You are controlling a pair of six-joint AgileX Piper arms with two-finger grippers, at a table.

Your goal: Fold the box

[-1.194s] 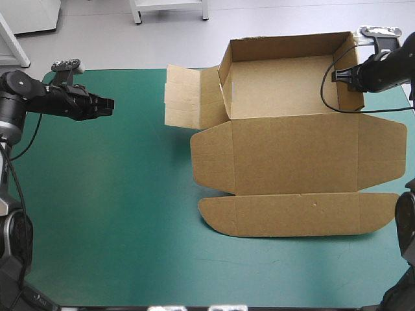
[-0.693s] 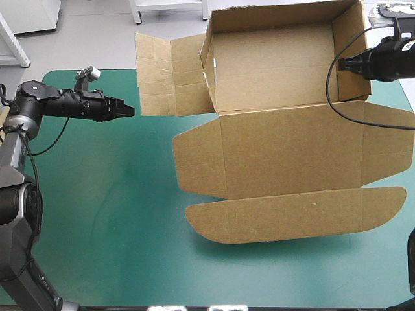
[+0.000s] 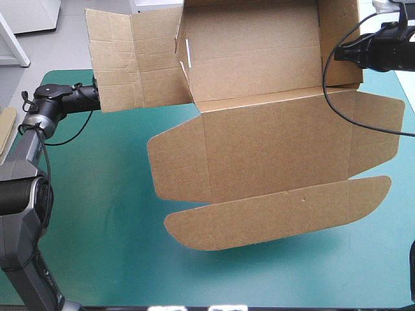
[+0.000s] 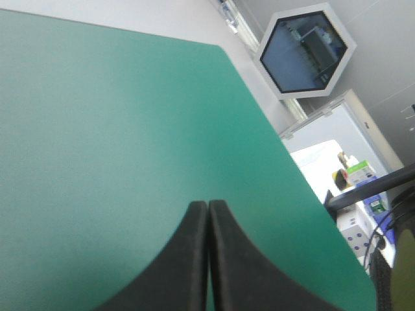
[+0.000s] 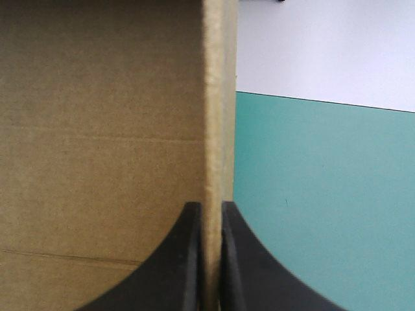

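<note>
Over the table (image 3: 97,214), box (image 3: 272,149) now higher

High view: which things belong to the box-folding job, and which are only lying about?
For the job:
- box, partly folded, lid flat
- right end effector, shut on the box's side wall
- left end effector, shut, holding nothing

Lying about:
- spare board at the table's left edge
- table cover, teal-green, only the work surface
</note>
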